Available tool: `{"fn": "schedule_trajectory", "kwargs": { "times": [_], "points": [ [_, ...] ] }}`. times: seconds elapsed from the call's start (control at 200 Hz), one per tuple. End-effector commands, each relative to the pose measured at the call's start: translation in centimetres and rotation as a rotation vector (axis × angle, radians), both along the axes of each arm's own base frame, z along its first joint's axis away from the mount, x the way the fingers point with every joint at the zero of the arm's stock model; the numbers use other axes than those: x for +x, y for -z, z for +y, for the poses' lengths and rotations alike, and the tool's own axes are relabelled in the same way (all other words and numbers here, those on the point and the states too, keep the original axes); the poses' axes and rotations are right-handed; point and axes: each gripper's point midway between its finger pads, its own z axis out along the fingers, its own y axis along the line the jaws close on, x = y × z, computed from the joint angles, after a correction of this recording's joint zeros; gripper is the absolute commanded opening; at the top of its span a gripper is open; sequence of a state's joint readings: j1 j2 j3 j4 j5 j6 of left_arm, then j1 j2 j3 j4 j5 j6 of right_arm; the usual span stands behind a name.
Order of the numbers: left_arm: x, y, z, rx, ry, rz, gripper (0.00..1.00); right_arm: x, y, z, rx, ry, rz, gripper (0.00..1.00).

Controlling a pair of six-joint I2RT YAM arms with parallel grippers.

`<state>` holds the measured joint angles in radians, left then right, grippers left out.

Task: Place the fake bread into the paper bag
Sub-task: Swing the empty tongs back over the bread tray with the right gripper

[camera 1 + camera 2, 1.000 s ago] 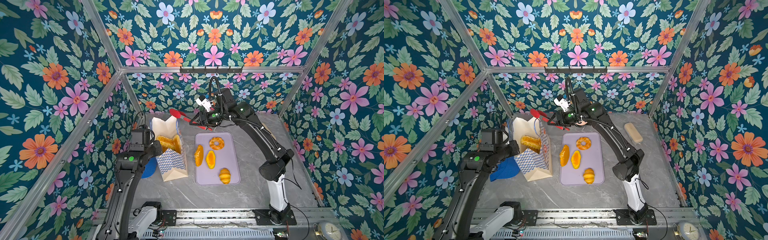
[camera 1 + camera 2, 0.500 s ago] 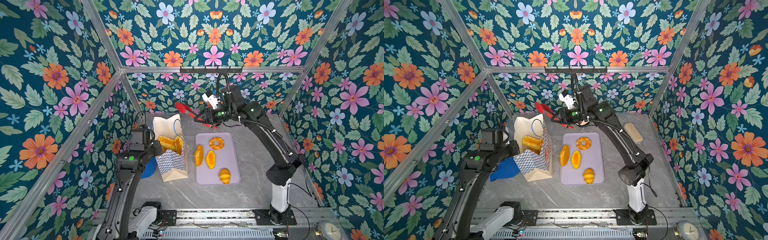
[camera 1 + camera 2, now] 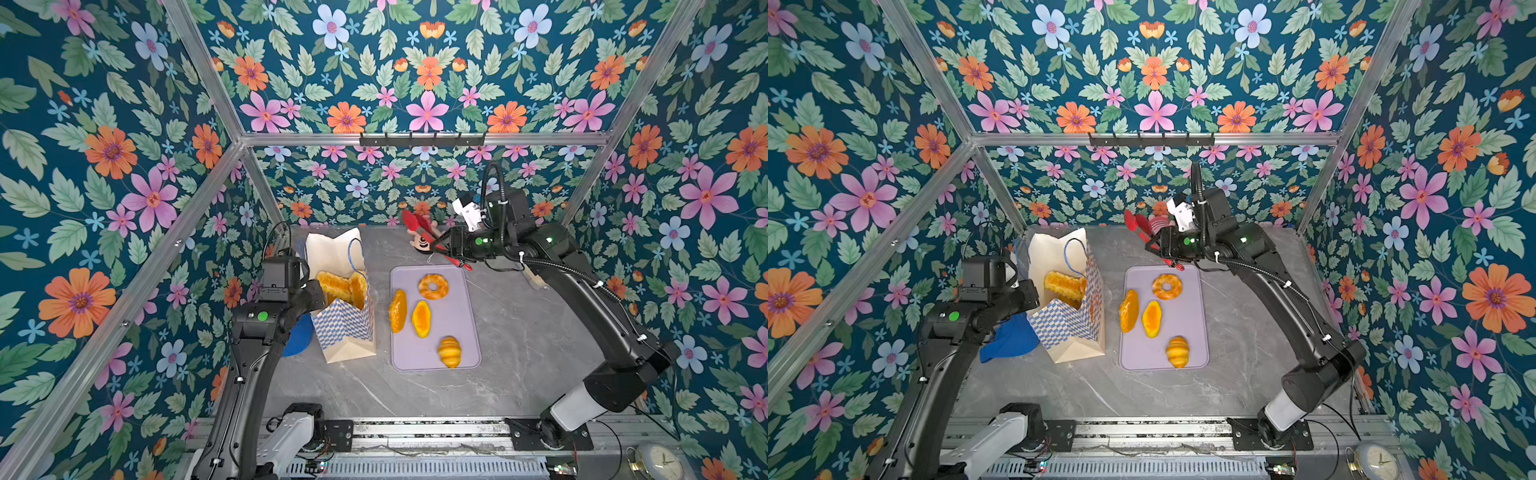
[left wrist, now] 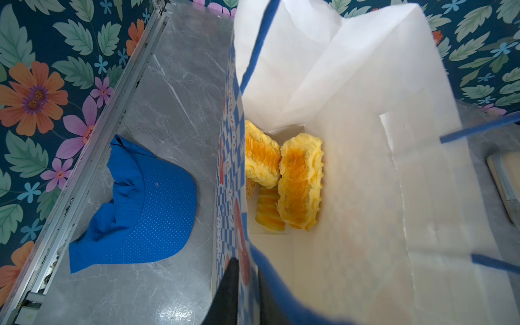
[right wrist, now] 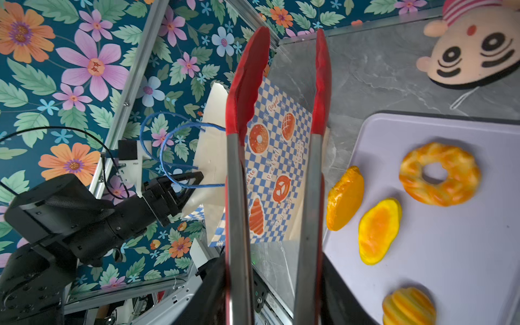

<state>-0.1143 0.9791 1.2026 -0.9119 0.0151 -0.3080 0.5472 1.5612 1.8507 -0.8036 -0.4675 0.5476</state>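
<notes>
Now the paper bag (image 3: 345, 328) stands upright, left pincer (image 5: 194, 184) clamped on its rim, right pincer (image 3: 449, 248) gripping tongs (image 5: 244, 84)

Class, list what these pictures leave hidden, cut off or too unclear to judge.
- Bread in the bag: left wrist view, upper pieces cover the lower, so no count.
- Plush: right wrist view, cut by the frame edge; top views, behind the tongs.
- Cap: top views, partly behind the left arm and bag.
- Clock: top views, too small to read.
</notes>
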Motion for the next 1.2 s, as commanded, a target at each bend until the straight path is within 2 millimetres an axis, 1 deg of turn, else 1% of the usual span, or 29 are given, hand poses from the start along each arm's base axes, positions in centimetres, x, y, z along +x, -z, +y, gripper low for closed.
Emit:
{"fn": "schedule_trajectory", "kwargs": {
  "times": [0.0,0.15,0.37,0.565,0.68,0.93,1.195],
  "points": [
    [0.5,-0.6,0.0,-0.002,-0.002,-0.026,0.17,0.1,0.9,-0.5,-0.007,0.022,-0.006,0.47],
    [0.6,-0.5,0.0,-0.001,0.001,-0.024,0.17,-0.9,4.1,-1.8,-0.075,0.038,0.047,0.47],
    [0.7,-0.3,-0.1,-0.005,0.004,-0.022,0.17,-2.5,7.9,-3.3,-0.139,0.054,0.111,0.47],
    [0.8,-0.1,-0.3,-0.010,0.007,-0.024,0.17,-3.1,11.3,-5.5,-0.212,0.105,0.160,0.47],
    [0.9,0.0,-0.3,-0.012,0.010,-0.021,0.17,-3.0,13.3,-6.5,-0.266,0.130,0.188,0.47],
    [0.8,0.1,-0.3,-0.012,0.010,-0.022,0.17,-2.5,17.6,-7.4,-0.378,0.137,0.259,0.48],
    [0.8,0.3,-0.3,-0.012,0.007,-0.018,0.17,-1.5,20.0,-7.7,-0.451,0.140,0.293,0.50]
  ]
}}
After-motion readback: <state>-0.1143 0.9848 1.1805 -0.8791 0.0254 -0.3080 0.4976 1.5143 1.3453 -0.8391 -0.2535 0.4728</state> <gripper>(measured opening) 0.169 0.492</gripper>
